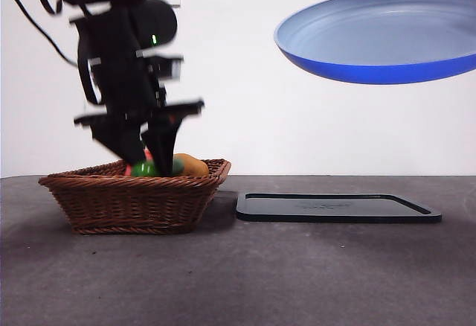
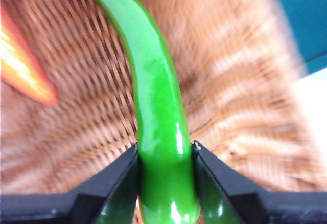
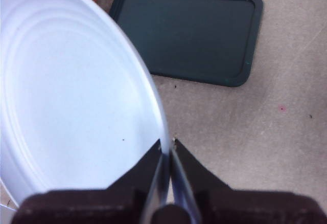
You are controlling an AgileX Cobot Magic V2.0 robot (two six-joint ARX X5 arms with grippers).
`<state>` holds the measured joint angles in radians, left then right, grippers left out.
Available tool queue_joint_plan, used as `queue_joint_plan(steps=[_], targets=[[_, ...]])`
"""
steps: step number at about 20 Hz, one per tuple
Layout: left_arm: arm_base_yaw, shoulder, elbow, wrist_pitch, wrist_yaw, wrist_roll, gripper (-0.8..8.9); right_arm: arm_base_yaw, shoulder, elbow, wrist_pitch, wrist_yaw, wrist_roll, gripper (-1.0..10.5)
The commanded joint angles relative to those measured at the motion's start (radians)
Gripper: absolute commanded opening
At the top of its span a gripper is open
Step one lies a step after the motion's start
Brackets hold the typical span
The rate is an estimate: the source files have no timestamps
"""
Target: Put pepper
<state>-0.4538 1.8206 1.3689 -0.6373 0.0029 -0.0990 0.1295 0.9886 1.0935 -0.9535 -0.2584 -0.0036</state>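
- Pepper (image 2: 158, 106) sits pinched between the left gripper's (image 2: 166, 155) two jaws, down inside the basket (image 1: 134, 199), woven floor right behind it
- Long axis runs straight out from the jaws and curves away at the far end, so the grip is near one end and most of the length hangs free ahead of the gripper
- Carrot (image 2: 23, 65) lies off to one side in the basket, apart from the pepper, clear of the grip
- Right gripper (image 3: 167, 152) is clamped on the rim of the plate (image 1: 379, 36), holding it high in the air, above the tray (image 1: 338, 208)
- Key relation: the plate lies up and across from the basket, over the tray side, well apart, so the pepper likely has to rise clear of the basket wall before crossing
- Left arm is the one on the pepper; right only offers the plate
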Motion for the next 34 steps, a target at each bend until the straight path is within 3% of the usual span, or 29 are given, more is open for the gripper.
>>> queue_joint_plan(steps=[1, 7, 11, 13, 19, 26, 30, 34], targets=[[-0.005, -0.043, 0.02, 0.007, 0.001, -0.011, 1.25, 0.001, 0.023, 0.01, 0.01, -0.003, 0.01, 0.0], [-0.029, -0.24, 0.02, 0.004, 0.075, -0.011, 1.25, 0.003, 0.193, 0.01, 0.071, -0.005, 0.071, 0.0], [-0.1, -0.309, 0.02, 0.018, 0.233, -0.024, 1.25, 0.021, 0.366, 0.01, 0.203, -0.152, 0.167, 0.0], [-0.16, -0.304, 0.02, 0.027, 0.288, -0.032, 1.26, 0.051, 0.435, 0.01, 0.259, -0.162, 0.209, 0.0], [-0.299, -0.199, 0.019, 0.056, 0.265, -0.002, 1.26, 0.11, 0.507, 0.01, 0.303, -0.162, 0.242, 0.0], [-0.333, -0.044, 0.019, 0.053, 0.225, -0.002, 1.28, 0.105, 0.507, 0.01, 0.286, -0.161, 0.242, 0.0], [-0.349, -0.04, 0.019, 0.069, 0.158, -0.002, 2.26, 0.105, 0.507, 0.01, 0.279, -0.161, 0.242, 0.0], [-0.354, -0.04, 0.019, 0.068, 0.161, -0.002, 2.34, 0.105, 0.507, 0.01, 0.264, -0.161, 0.243, 0.0]])
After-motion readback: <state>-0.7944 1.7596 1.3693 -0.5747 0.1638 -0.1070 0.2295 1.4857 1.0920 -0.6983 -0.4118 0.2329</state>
